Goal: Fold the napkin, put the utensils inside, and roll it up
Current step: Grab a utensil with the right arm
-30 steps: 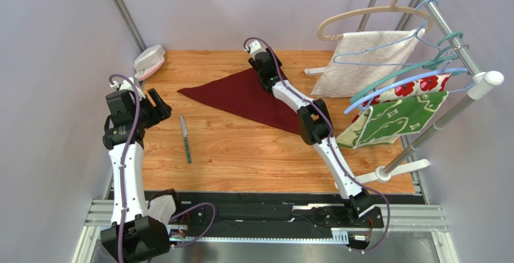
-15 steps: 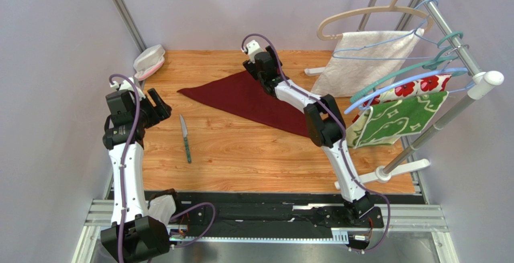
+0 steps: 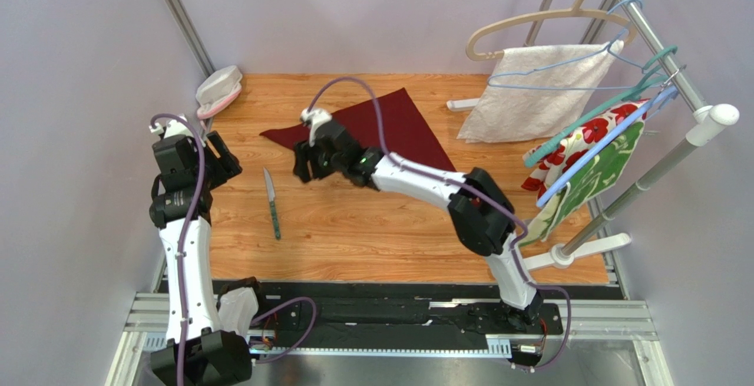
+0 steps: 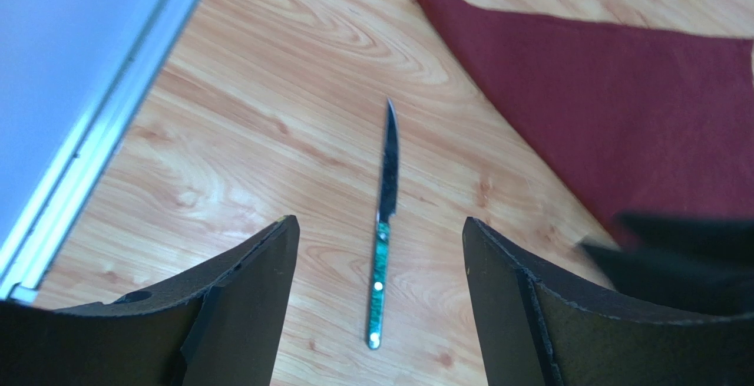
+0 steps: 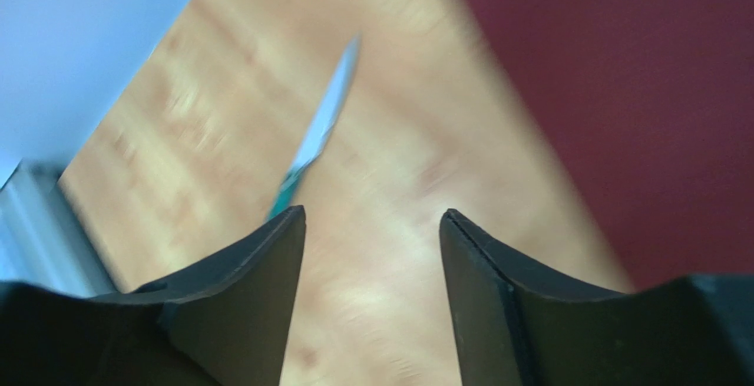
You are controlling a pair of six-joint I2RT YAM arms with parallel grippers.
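Observation:
The dark red napkin (image 3: 398,125) lies folded into a triangle at the back middle of the wooden table; it also shows as the napkin (image 4: 637,112) and the napkin (image 5: 637,94). One utensil, a knife (image 3: 273,202) with a silvery blade and a teal-green handle, lies left of it on bare wood. My left gripper (image 3: 226,152) hovers open left of the knife (image 4: 382,227), which shows between its fingers, well below them. My right gripper (image 3: 303,163) is open and empty beside the napkin's left corner, right of the knife (image 5: 323,134).
A white towel (image 3: 540,85) hangs on a hanger at the back right. Floral cloths (image 3: 588,161) hang from a clothes rack (image 3: 699,125) whose foot (image 3: 593,245) rests on the table's right side. A pink-and-white object (image 3: 219,90) sits at the back left corner.
My right arm has swung from the napkin's far edge leftward to its left corner, near the knife. The napkin's shape has not changed, but the floral cloths have swung. The left arm barely shifted.

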